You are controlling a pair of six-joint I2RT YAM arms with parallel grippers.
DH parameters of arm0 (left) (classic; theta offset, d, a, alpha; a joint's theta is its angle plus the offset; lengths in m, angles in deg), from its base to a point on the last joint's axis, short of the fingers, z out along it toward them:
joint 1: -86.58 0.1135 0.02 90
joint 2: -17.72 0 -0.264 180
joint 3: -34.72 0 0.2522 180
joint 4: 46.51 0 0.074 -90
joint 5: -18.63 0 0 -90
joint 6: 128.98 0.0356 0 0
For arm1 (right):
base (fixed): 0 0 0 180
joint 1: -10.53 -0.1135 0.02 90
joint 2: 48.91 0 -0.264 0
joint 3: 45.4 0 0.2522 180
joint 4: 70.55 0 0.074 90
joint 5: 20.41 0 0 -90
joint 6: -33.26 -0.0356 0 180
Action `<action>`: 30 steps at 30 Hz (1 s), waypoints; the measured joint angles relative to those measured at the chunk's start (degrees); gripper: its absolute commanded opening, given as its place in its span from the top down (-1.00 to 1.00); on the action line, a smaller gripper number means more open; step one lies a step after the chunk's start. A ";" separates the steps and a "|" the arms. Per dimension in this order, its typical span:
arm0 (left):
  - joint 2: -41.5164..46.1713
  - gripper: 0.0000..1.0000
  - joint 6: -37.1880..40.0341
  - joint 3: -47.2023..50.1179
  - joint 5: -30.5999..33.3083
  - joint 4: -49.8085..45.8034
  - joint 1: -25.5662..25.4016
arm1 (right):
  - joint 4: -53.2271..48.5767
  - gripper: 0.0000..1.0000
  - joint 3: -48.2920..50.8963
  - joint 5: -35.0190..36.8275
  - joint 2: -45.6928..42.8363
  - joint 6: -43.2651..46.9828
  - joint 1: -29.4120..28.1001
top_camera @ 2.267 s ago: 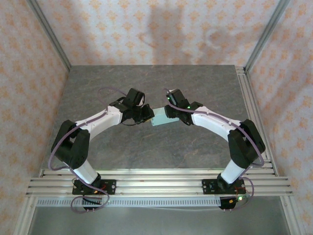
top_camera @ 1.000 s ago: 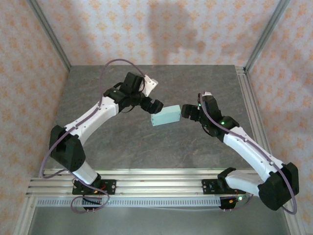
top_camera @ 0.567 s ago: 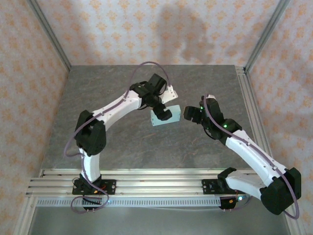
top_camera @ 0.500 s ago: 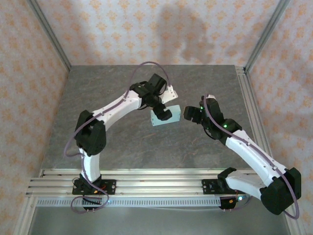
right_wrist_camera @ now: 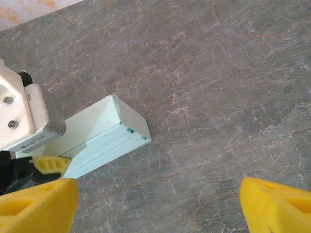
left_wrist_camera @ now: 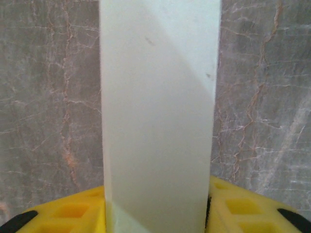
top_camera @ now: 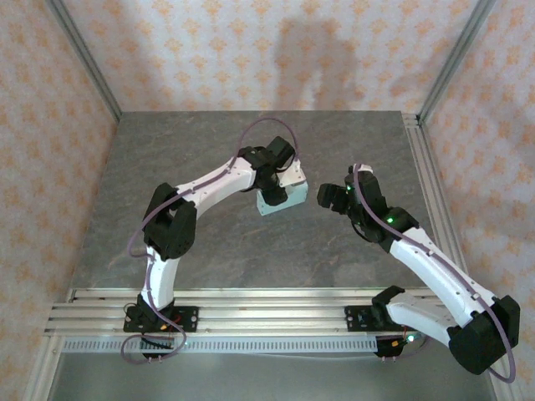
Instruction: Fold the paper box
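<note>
My left hand (top_camera: 274, 187) clamps the box (top_camera: 288, 201), likely light and crushable, across its folded edges; my right hand (top_camera: 326, 197), at three o'clock, gapes.

The left arm (top_camera: 213, 178) and the right arm (top_camera: 435, 263) are built of glossy white shells joined by bulky black joints. A thin purple cable (top_camera: 263, 124) loops loosely along each. A small green light (top_camera: 390, 220) glows on the right arm. The left hand (top_camera: 280, 188) and the right hand (top_camera: 323, 198) have bright yellow plastic fingers (left_wrist_camera: 68, 213) with square recesses. An off-white block (right_wrist_camera: 22, 116) at the left wrist carries two small screws (right_wrist_camera: 6, 99).
</note>
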 measured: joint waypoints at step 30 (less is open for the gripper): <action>1.05 -0.53 -7.93 12.66 40.46 12.70 -4.63 | 0.07 -0.71 0.79 0.04 0.37 0.07 0.00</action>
